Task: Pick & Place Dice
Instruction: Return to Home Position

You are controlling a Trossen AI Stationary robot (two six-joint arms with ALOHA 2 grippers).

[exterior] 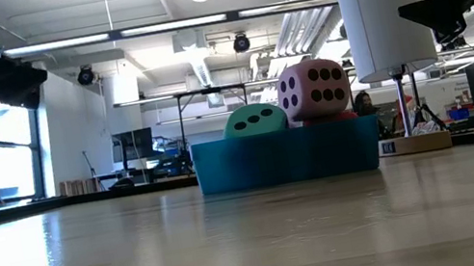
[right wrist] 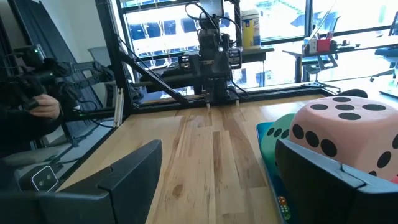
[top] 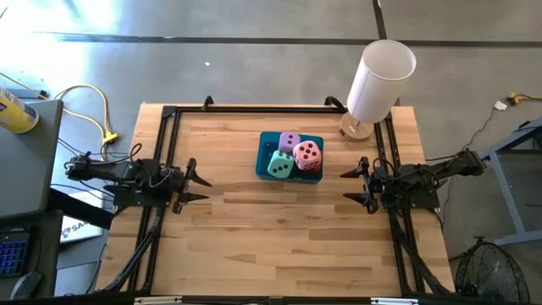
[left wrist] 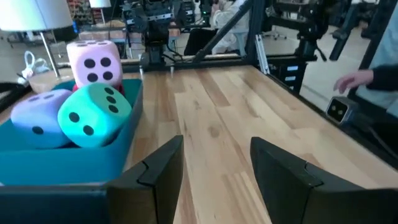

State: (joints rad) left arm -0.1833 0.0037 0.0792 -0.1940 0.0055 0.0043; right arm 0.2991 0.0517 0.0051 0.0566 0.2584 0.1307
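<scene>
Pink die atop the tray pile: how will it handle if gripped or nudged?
Pink die likely soft and light: rounded, foam-like corners. Perched on other dice above the teal tray rim, so a nudge may tumble it.

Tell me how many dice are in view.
4, all in the teal tray: the lilac die and the mint die side by side, the pink die resting on the red die, which is mostly hidden.
</scene>
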